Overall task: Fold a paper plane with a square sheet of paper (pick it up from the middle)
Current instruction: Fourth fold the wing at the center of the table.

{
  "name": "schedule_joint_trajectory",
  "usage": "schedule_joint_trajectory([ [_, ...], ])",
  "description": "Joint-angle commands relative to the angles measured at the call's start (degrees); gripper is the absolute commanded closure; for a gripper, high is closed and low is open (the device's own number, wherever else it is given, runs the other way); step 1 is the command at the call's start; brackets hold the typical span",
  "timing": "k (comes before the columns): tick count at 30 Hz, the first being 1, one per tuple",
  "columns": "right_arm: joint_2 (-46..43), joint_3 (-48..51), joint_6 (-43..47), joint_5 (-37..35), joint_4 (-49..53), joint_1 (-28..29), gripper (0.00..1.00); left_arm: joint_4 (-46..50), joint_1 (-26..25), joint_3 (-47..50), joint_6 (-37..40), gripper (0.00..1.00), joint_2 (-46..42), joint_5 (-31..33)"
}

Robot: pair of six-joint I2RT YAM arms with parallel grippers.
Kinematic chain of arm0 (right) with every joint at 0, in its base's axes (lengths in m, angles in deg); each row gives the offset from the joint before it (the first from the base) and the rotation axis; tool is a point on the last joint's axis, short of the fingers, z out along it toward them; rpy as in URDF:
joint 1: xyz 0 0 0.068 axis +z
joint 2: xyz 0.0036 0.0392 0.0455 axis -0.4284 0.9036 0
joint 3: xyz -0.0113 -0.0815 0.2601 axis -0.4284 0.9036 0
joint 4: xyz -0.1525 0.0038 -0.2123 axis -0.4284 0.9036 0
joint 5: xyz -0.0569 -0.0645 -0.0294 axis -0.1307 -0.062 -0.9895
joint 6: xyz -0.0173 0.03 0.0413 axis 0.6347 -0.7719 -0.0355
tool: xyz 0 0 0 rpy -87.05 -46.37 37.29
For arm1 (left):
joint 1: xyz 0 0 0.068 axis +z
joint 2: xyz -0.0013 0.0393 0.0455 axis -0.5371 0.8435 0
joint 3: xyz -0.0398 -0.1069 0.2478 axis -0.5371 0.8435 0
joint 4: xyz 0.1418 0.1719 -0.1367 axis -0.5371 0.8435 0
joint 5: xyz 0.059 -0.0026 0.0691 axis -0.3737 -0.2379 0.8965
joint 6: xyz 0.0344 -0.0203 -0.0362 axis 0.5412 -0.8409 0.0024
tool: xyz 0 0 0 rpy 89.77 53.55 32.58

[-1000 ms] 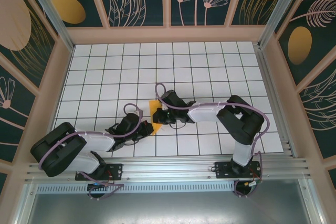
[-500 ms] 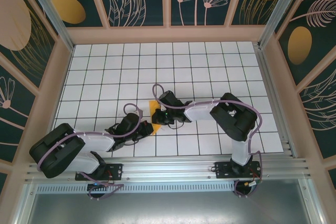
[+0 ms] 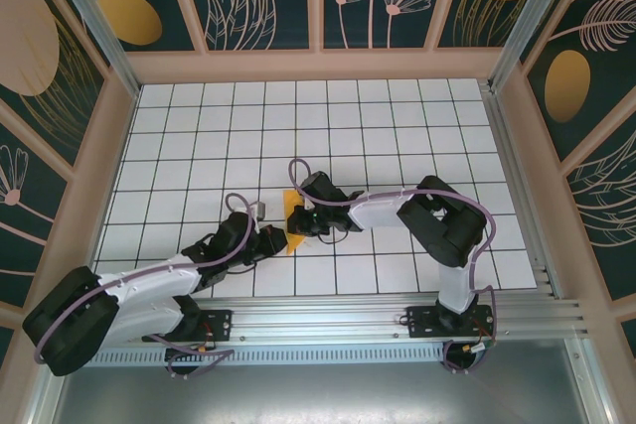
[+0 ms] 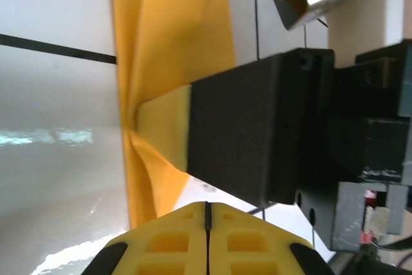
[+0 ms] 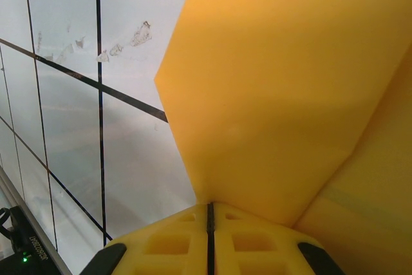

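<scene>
The square sheet of paper point(image 3: 289, 203) is orange-yellow, folded with creases, and lies near the middle of the white grid table. In the right wrist view the paper point(image 5: 290, 82) fans out from the seam of my right gripper point(image 5: 210, 204), which is shut on its crease. The left wrist view has the paper point(image 4: 174, 37) puckering where the right gripper's pale tip point(image 4: 164, 127) pinches it. My left gripper point(image 4: 207, 205) is shut, its tips just beside the paper's lower edge with nothing visibly between them. From above, left gripper point(image 3: 277, 238) and right gripper point(image 3: 296, 224) meet at the paper.
The white grid table point(image 3: 397, 136) stretches behind and to the right of the arms. Peach frame walls point(image 3: 318, 65) with dark patterned panels close in three sides. An aluminium rail point(image 3: 328, 310) runs along the near edge.
The left arm has stretched out low over the table and its gripper has risen slightly, still close to the paper. The right gripper keeps its pinch in place.
</scene>
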Motion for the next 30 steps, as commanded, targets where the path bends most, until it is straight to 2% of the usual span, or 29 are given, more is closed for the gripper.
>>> schedule_joint_trajectory([
  [1, 2.0, -0.7, -0.8, -1.4, 0.8, -0.5, 0.89, -4.6, 0.2, -0.5, 0.9, 0.94, 2.3, -4.9],
  [5, 2.0, -0.8, -0.8, -1.1, 0.7, -0.6, 0.89, -8.4, 0.2, -0.7, 1.0, 0.95, 6.1, -6.7],
  [21, 2.3, -1.5, -0.4, -0.4, 1.1, -0.6, 0.88, -6.0, 0.2, -0.8, 2.3, 0.95, 11.7, -0.8],
  [30, 2.4, -2.0, -0.2, -0.7, 1.6, -0.8, 0.88, -7.5, 0.2, 4.1, -2.3, 0.97, 14.2, 0.2],
])
